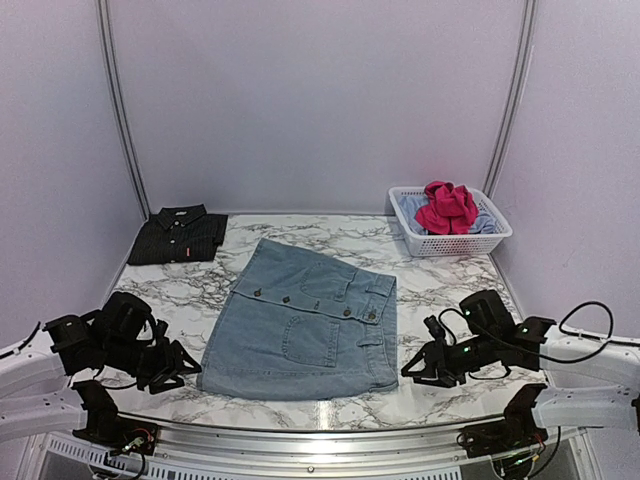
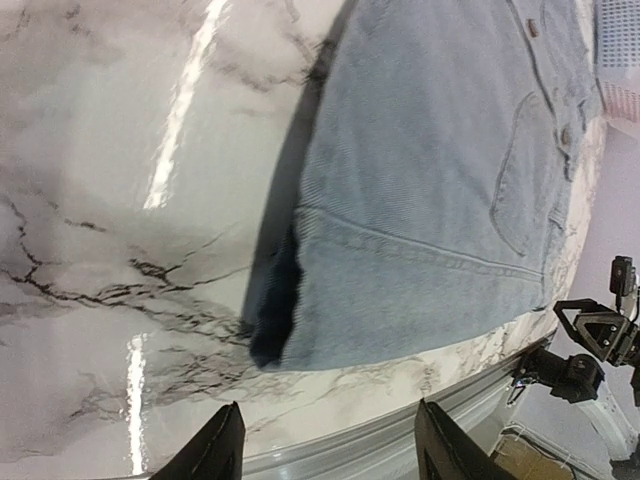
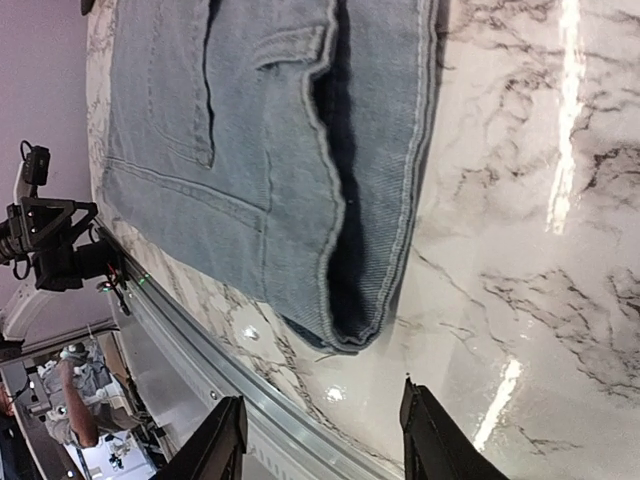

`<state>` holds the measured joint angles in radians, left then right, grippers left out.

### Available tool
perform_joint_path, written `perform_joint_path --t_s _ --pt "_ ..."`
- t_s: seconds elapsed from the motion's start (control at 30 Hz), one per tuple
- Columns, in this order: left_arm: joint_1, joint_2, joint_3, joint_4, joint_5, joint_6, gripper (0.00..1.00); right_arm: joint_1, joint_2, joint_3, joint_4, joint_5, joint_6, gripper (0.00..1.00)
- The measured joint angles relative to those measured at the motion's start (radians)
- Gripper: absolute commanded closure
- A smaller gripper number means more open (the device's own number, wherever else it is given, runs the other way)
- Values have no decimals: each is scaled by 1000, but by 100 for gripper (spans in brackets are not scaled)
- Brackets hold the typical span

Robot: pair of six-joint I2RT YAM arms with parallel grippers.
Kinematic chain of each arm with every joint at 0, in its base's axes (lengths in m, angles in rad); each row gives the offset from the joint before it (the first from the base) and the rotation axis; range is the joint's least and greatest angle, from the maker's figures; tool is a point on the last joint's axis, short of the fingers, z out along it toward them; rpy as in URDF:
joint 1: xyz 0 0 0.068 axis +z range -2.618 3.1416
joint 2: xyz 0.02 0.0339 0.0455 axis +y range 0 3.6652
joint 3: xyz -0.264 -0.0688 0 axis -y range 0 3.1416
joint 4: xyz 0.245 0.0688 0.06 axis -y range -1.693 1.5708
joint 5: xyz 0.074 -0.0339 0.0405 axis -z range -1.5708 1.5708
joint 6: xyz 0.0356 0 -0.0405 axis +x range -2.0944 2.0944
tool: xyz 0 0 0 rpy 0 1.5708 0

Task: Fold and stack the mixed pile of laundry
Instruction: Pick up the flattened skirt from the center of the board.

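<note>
The denim piece (image 1: 305,325) lies mid-worktop, partly folded, w/ its near hem close to the front rail (image 1: 320,425). The left end effector (image 1: 183,367) sits just off the near-left corner and the right end effector (image 1: 412,368) just off the near-right. Both have fingers spread w/ nothing btwn them, as each wrist view shows.

Main risk, prob.: a pinch that catches only the top layer. Both wrist views show the near corners as doubled cloth w/ a dark gap btwn layers, so a shallow grab would peel the fold open instead of carrying it. Too low an approach and the fingertips scrape the marble worktop (image 1: 440,290). An uneven pull by the two arms would skew the hem. The denim looks stiff, so a crease may spring back. B/c the hem is near the front edge, any drag toward the bases could slide cloth over the rail.

Around: the black pinstriped shirt (image 1: 178,236) lies folded at the far-left corner, well apart from the denim. It is likely the stack base, so the denim would need carrying across w/o unravelling. The white basket (image 1: 455,246) at far right holds a pink-red garment (image 1: 447,207) and light blue pieces (image 1: 408,208), not yet folded. Nothing stands btwn the end effectors and the denim. Basket and shirt look out of both arms' way, as far as can be judged.
</note>
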<state>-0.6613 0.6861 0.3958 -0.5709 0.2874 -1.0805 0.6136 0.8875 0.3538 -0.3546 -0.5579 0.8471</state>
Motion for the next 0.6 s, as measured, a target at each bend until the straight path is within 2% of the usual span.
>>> perform_joint_path --t_s 0.2,0.4,0.5,0.6 --pt "-27 31 -57 -27 -11 -28 39 34 128 -6 26 18 -13 48" --pt "-47 51 -105 27 -8 -46 38 74 230 -6 114 14 -13 49" --pt "-55 77 -107 80 -7 -53 38 79 254 -6 155 11 -13 53" --pt "-60 125 -107 145 0 -57 45 79 280 -3 183 11 -15 65"
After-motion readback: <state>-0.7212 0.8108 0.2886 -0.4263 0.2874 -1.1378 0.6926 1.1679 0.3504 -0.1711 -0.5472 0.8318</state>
